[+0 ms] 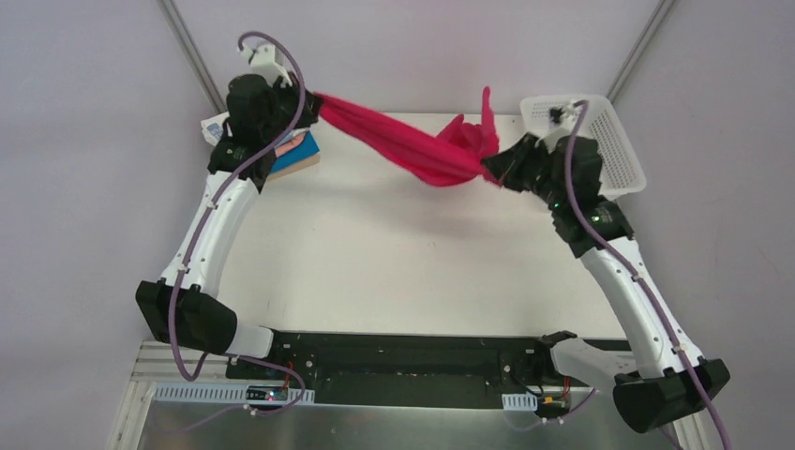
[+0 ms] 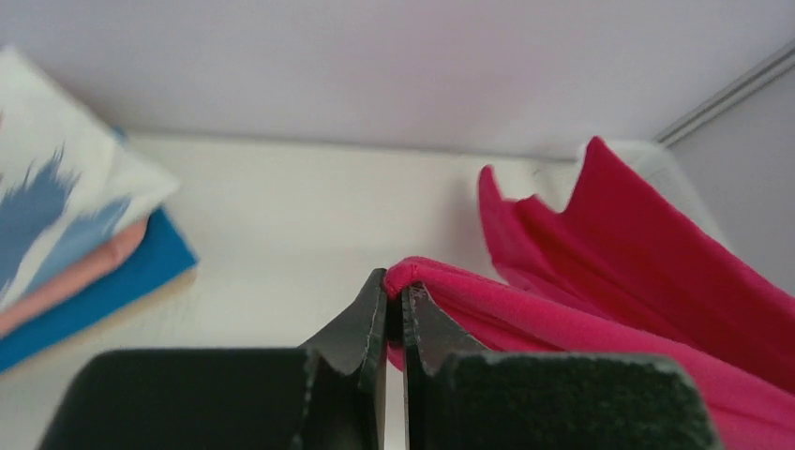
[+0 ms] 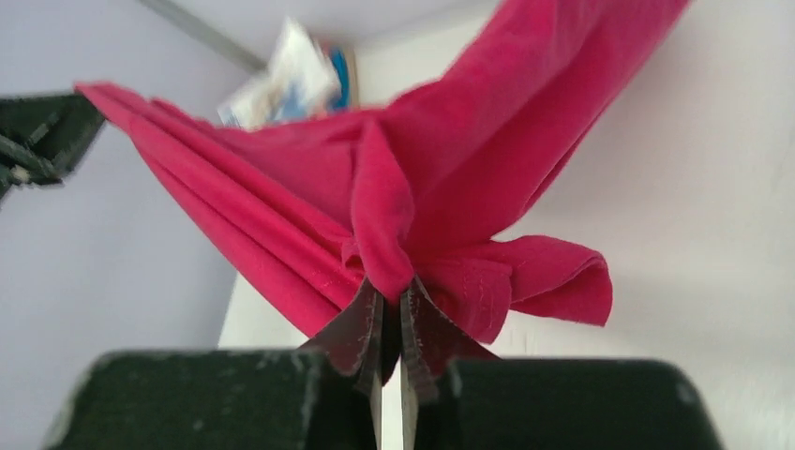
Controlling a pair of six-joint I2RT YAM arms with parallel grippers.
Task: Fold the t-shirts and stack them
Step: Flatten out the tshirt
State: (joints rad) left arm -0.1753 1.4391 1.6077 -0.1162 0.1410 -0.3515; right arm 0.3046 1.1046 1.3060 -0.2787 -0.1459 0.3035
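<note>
Clenched on the crimson-pink t-shirt (image 1: 403,145), my left fingers (image 2: 380,314) and right fingers (image 3: 367,323) hold it strung above the bench (image 1: 394,272), twisted and sagging. Either thin pinch could, I judge, slip under tension, dropping it crumpled beside the folded stack (image 1: 298,155).

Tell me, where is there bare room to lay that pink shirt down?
The table's whole middle is bare, from the near edge to under the pink shirt stretched between the left hand and right hand. Crowded: far-left corner with the folded stack, far-right corner with the basket.
</note>
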